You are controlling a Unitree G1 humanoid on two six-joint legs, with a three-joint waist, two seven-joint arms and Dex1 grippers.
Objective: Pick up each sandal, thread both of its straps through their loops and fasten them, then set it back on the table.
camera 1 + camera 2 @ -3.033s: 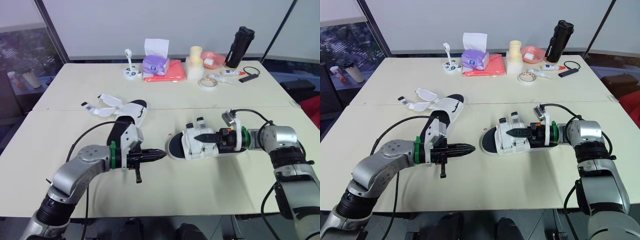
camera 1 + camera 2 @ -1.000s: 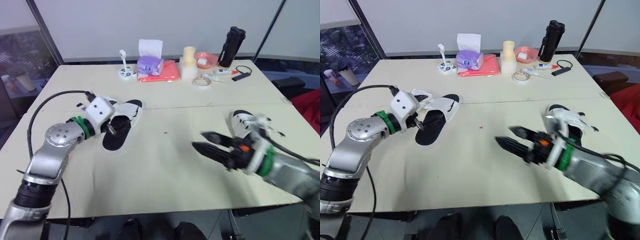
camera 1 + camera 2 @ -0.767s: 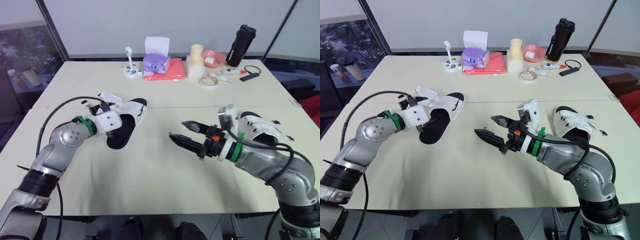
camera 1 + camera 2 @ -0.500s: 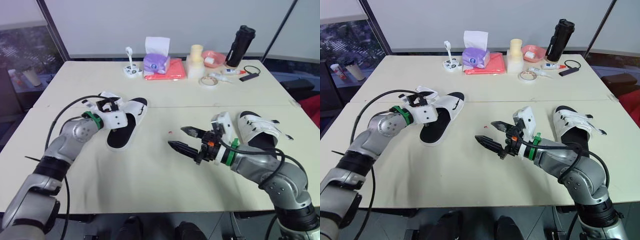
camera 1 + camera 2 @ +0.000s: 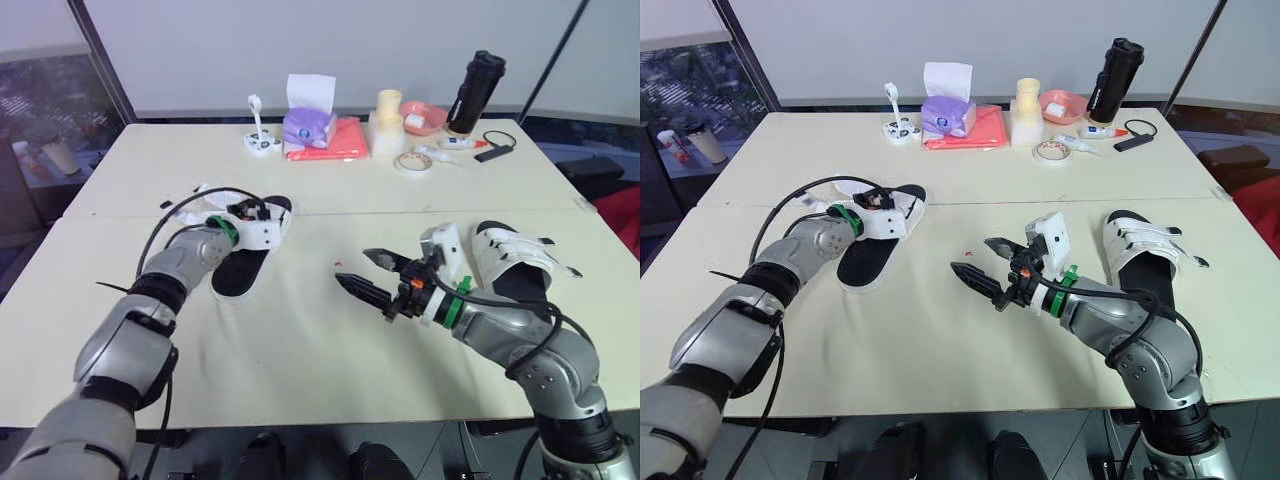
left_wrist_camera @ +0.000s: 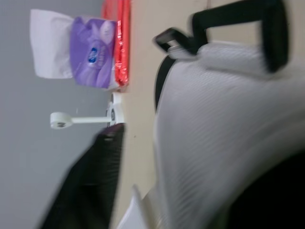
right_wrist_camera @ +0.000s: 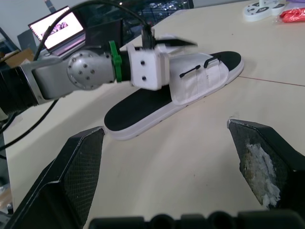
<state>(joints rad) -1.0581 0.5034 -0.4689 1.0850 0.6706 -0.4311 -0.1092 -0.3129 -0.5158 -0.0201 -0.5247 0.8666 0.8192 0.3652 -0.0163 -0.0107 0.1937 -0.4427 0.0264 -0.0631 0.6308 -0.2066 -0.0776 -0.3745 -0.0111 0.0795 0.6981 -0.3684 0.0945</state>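
On the table [image 5: 320, 380], the unstrapped sandal [image 5: 236, 276] is laid left of centre, long axis running near-left to far-right. The left gripper [image 5: 250, 212] is set against its straps, its hold not discernible. The right gripper [image 5: 355, 268], spread wide and empty, is pointed at it from the right, well apart.

Cream table [image 5: 300, 370], left sandal [image 5: 238, 278], right sandal [image 5: 510, 255], tissue pack [image 5: 307, 128], tape roll [image 5: 412, 162], probably a flask [image 5: 473, 92]

Two white sandals with black footbeds lie flat, well apart: left sandal [image 5: 240, 271], straps splayed open; right sandal [image 5: 511, 256], straps crossing its footbed.
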